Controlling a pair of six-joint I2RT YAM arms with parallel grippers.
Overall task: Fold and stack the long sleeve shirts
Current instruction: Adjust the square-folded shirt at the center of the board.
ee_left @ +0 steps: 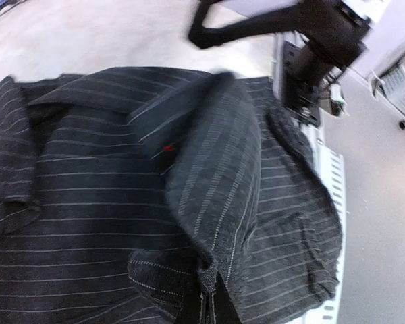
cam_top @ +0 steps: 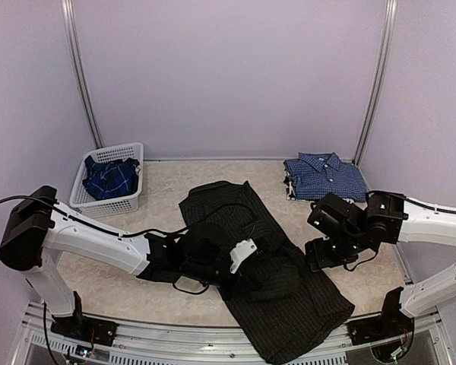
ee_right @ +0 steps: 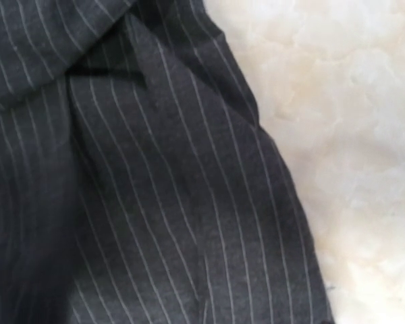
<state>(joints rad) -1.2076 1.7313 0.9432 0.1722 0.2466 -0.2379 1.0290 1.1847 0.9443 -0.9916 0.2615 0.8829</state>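
Nearest us, the black pinstriped shirt (cam_top: 289, 312) lies spread and rumpled on the desk (cam_top: 99, 277), running from the near edge toward the middle. Our left hand (cam_top: 252, 277) is raised over its middle. In the left wrist view a fold of the cloth rises into that hand, which seems to be pinching it. Our right hand (cam_top: 318, 257) is at the shirt's right edge. Its wrist view shows only cloth and desk, so we cannot tell how its fingers stand. Farther back on the right, the blue-and-white checked shirt (cam_top: 324, 176) lies folded. At far left, the darker blue plaid shirt (cam_top: 109, 178) is bunched inside the white basket (cam_top: 114, 204).
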